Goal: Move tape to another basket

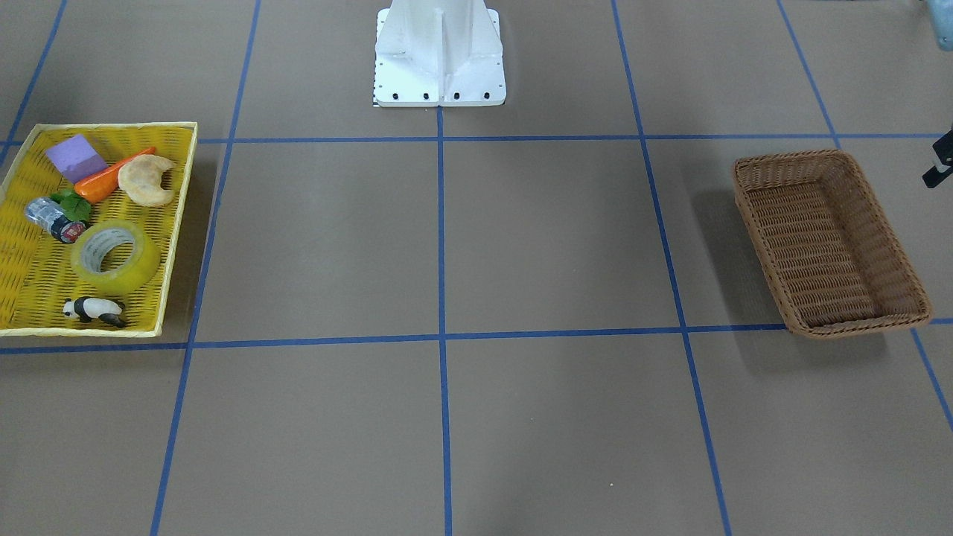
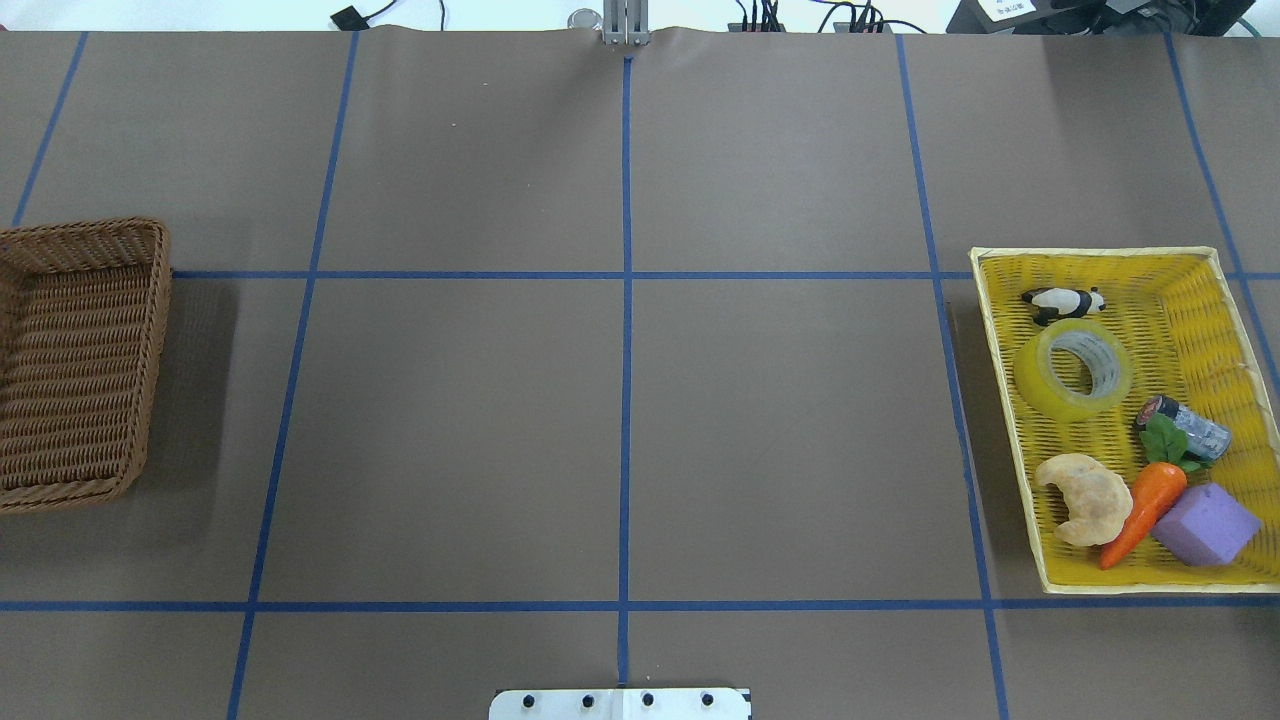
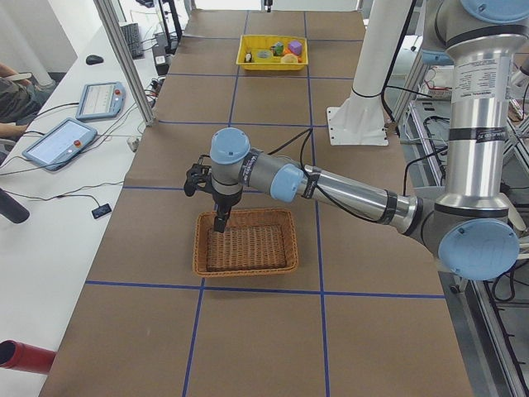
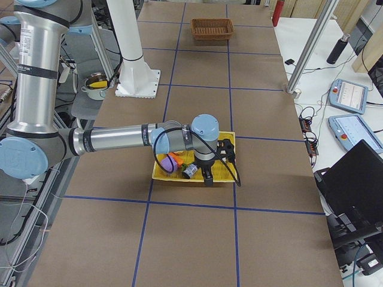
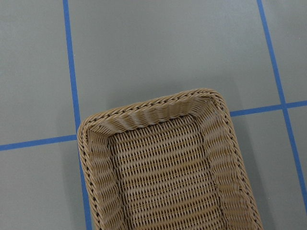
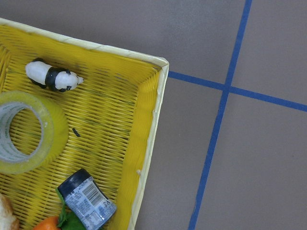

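On the brown-papered table [image 2: 620,430], the robot's 2 arms are reaching over opposite ends. The left gripper [image 3: 219,211] is hovering above the wicker basket [image 2: 85,370] and the right gripper [image 4: 207,173] above the yellow tray [image 2: 1200,300]. The side views are not showing whether either pair of fingers is spread or closed. The tape [image 2: 1030,378] is lying in the tray, core facing up, between a panda figurine [image 2: 1065,302] and a small can [image 2: 1185,428], with neither gripper holding it. The roll is looking light and rigid but slick on its outer film, so pinching 1 wall, with 1 finger inside the core, is probably offering the surest hold
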`<state>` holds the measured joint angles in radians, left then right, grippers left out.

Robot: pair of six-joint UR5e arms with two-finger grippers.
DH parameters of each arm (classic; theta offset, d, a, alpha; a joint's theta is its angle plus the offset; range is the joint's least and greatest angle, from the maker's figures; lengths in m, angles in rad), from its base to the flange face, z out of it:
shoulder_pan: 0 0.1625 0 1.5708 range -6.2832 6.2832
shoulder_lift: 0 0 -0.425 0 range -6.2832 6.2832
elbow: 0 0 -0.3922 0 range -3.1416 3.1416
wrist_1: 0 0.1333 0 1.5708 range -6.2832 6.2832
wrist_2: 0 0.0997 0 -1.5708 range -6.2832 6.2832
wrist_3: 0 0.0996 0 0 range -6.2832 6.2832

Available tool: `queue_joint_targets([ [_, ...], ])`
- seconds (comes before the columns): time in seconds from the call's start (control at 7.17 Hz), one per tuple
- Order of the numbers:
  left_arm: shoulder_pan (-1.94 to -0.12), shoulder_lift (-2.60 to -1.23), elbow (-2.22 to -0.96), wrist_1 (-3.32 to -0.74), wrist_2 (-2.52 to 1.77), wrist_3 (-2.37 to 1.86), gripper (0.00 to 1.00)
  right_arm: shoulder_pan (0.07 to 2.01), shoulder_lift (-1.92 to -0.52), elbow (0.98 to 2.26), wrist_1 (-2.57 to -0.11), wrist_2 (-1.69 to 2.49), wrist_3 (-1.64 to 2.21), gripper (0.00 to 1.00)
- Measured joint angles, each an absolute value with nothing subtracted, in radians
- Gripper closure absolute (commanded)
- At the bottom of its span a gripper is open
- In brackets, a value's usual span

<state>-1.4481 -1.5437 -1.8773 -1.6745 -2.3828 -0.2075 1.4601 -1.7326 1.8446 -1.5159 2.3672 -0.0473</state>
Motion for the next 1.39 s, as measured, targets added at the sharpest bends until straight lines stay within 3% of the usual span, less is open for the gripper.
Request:
queue_joint_targets([
  [0.56, -1.448, -1.543, -1.865, -1.678, -2.387, -0.21, 0.02, 1.389, -1.745, 1.832, -1.37, 2.363, -0.048, 0.0],
  [0.84, -1.448, -1.543, -1.866, -1.678, -2.389, -0.21, 0.02, 1.238, -1.736, 1.816, -1.262, 2.316, -0.048, 0.0],
  [1.39, -1.448, -1.545, -1.864, -1.68, -2.391, -0.231, 0.02, 1.094, -1.618, 1.728, -1.201, 2.243, 0.087, 0.0],
])
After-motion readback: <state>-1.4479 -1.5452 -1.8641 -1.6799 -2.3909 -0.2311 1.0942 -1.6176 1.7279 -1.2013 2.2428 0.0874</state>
